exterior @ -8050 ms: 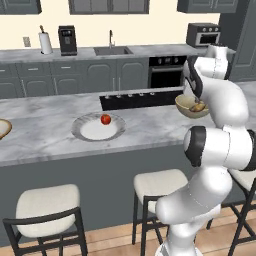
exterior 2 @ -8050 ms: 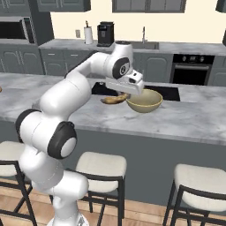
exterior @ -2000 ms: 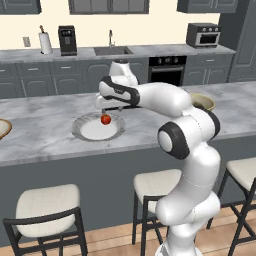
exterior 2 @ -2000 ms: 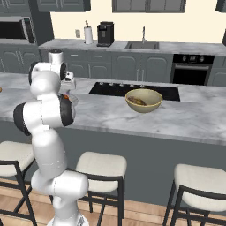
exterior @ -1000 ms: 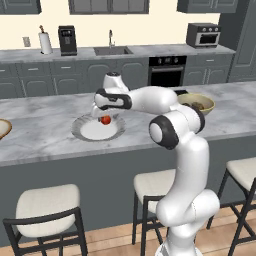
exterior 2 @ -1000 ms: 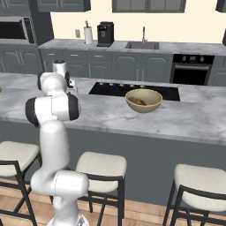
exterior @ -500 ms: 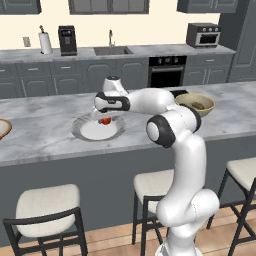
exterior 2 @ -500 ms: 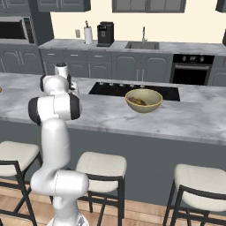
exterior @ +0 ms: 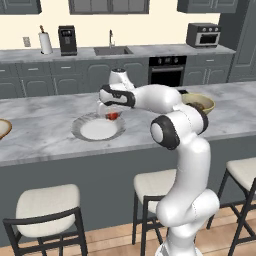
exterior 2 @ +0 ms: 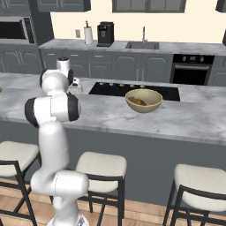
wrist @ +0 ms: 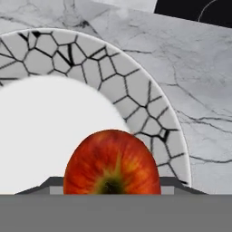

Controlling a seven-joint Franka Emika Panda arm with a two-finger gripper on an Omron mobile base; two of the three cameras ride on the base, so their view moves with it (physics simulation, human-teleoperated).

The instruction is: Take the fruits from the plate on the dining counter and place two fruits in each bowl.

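Note:
A red apple is held just above the plate, where the white centre meets the cracked grey rim. My gripper reaches down over it, and the dark fingertips press against its two sides. From the left base view the gripper hangs over the far right part of the plate with the apple in it. One tan bowl stands to the right on the dining counter with fruit pieces inside. This bowl also shows in the right base view. Another bowl peeks in at the left edge.
A black cooktop is set into the counter behind the bowl. Stools stand along the near side of the island. The wall counter carries a sink, a coffee machine and a paper towel roll.
The hand has risen from the plate and its fingers have drawn in around the apple. The apple is slightly further right than before.

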